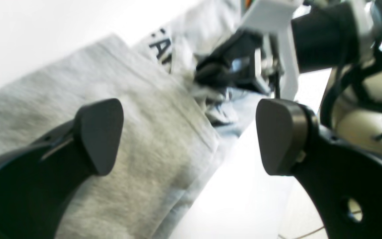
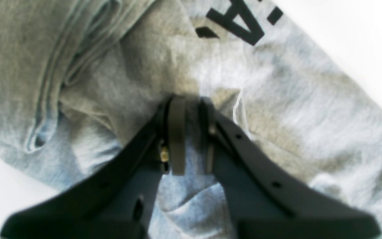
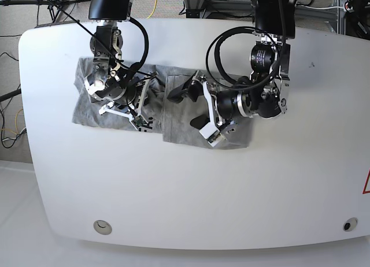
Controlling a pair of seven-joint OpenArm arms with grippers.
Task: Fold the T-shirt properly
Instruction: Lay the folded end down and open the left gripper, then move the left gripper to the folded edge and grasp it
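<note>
The heather-grey T-shirt [image 3: 173, 131] lies bunched across the back middle of the white table [image 3: 202, 192]. Part of its black lettering [image 2: 240, 20] shows in the right wrist view. My right gripper [image 2: 191, 109] is shut on a raised fold of the T-shirt [image 2: 293, 99] near its middle; in the base view it sits at the cloth's left half [image 3: 149, 85]. My left gripper [image 1: 191, 136] hangs open just above the T-shirt [image 1: 144, 109], its fingers [image 1: 99, 136] wide apart, with nothing between them. In the base view it hovers over the cloth's right half [image 3: 188, 102].
Both arms reach in from the table's back edge, close together over the cloth. Cables and stands [image 3: 58, 1] lie behind the table. Two round fittings [image 3: 103, 225] sit near the front edge. Bare white table surrounds the shirt in front and on both sides.
</note>
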